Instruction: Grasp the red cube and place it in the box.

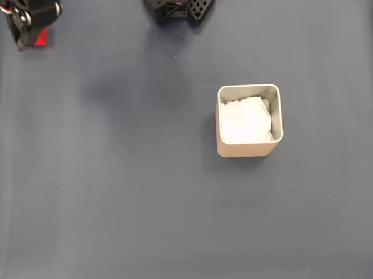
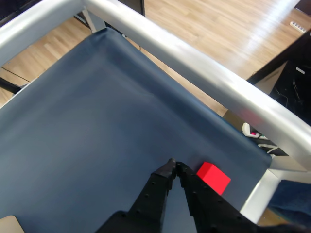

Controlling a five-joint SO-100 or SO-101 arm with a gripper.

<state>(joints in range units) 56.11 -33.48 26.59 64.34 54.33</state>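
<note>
Claw (image 2: pixel 173 166) closed, empty (tips touching); red cube (image 2: pixel 213 177) just beside it.

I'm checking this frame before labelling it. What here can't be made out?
- Red cube: in the fixed view mostly hidden under the claw; the wrist view shows it beside the shut claw.
- Box: white padding hides its inside.
- Arm base: cut off by the fixed view's top edge.

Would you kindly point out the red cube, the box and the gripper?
red cube (image 2: pixel 214 176), wrist view, top face.
box (image 1: pixel 249 148), fixed view, front wall.
gripper (image 2: pixel 173 165), wrist view, between the closed fingertips.
</note>
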